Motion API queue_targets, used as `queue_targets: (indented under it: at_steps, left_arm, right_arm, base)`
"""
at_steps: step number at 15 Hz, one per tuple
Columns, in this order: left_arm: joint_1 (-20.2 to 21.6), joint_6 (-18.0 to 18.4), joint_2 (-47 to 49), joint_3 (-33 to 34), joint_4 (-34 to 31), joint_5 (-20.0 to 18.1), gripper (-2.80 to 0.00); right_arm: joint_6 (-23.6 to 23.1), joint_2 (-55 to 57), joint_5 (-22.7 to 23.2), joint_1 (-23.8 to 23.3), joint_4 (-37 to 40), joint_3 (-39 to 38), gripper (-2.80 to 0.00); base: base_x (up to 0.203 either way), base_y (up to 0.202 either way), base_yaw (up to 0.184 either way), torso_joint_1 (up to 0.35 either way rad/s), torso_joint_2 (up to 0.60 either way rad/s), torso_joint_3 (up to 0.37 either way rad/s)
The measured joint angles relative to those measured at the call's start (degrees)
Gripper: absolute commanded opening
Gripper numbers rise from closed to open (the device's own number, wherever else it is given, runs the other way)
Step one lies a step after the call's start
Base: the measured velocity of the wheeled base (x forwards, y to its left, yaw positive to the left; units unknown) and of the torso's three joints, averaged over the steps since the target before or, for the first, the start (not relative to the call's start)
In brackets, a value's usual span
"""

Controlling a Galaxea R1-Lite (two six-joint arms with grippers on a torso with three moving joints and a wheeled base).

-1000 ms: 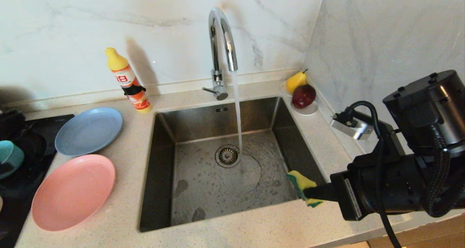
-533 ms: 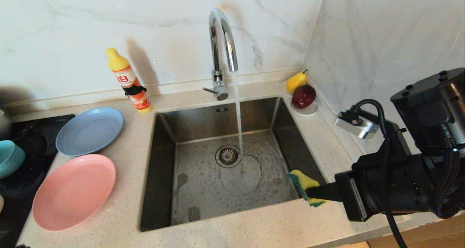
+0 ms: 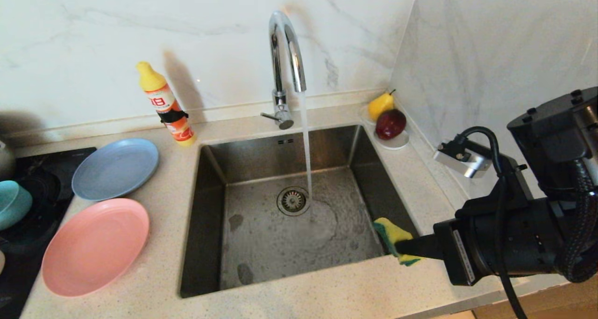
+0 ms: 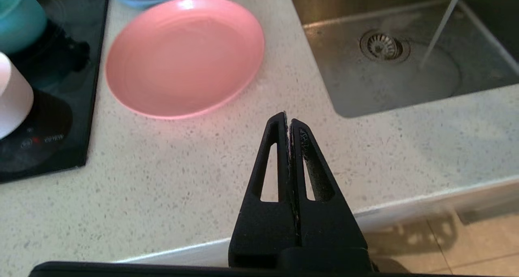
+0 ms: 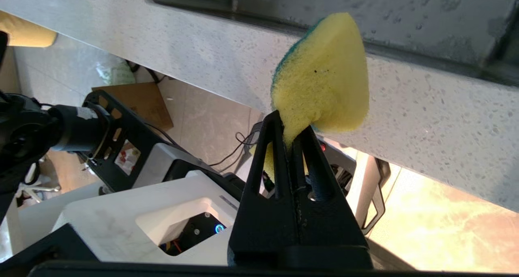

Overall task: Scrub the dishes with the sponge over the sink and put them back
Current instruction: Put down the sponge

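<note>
From the head, my right gripper [image 3: 402,249] pinches the sponge [image 3: 392,235] at the sink's [image 3: 201,216] front right rim. My left gripper [image 4: 288,121], fingers pressed together, hangs over the counter [image 4: 162,167] near the pink plate [image 4: 184,56]. My right wrist shows the sponge [image 5: 324,78] clamped by its tail.

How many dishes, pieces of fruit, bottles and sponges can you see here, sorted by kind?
Plates: 2, the salmon-pink round plate and the grey-blue round plate.
Bowls or cups: 2, the teal one and the pale pink-white one.
Fruit: 2, the yellow pear and the dark red apple.
Bottles: 1, the orange soap bottle.
Sponges: 1, the yellow-and-green sponge.
Total: 8.
</note>
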State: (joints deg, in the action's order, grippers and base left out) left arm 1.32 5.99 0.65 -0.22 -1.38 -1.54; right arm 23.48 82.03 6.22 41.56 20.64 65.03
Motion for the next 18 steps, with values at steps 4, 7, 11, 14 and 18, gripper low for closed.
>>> queue_targets:
  at_steps: [4, 7, 11, 14, 18]
  left_arm:
    - [0.0, -0.1, -0.7, 0.2, 0.1, 0.0, -2.8]
    - [0.0, 0.0, -0.8, 0.2, 0.1, 0.0, -2.8]
    - [0.0, -0.1, -0.8, 0.2, 0.1, 0.0, -2.8]
    - [0.0, 0.0, -0.8, 0.2, 0.1, 0.0, -2.8]
    - [0.0, 0.0, -0.8, 0.2, 0.1, 0.0, -2.8]
  right_arm:
    - [-0.2, -0.1, -3.4, 0.3, 0.2, -0.2, -2.8]
    - [-2.7, -0.3, -8.6, 0.7, 0.1, -1.3, -2.8]
    - [-6.8, -0.3, -16.6, 2.1, -0.2, -4.0, -2.8]
    - [-10.4, -0.3, -24.8, 4.1, -0.7, -7.1, -2.8]
    - [-11.5, -1.1, -31.7, 5.5, -0.7, -10.8, -2.8]
  base:
    - [0.0, 0.0, 0.0, 0.0, 0.0, 0.0]
    - [0.0, 0.0, 0.0, 0.0, 0.0, 0.0]
    - [0.0, 0.0, 0.0, 0.0, 0.0, 0.0]
    - [0.0, 0.0, 0.0, 0.0, 0.0, 0.0]
    - [0.0, 0.0, 0.0, 0.0, 0.0, 0.0]
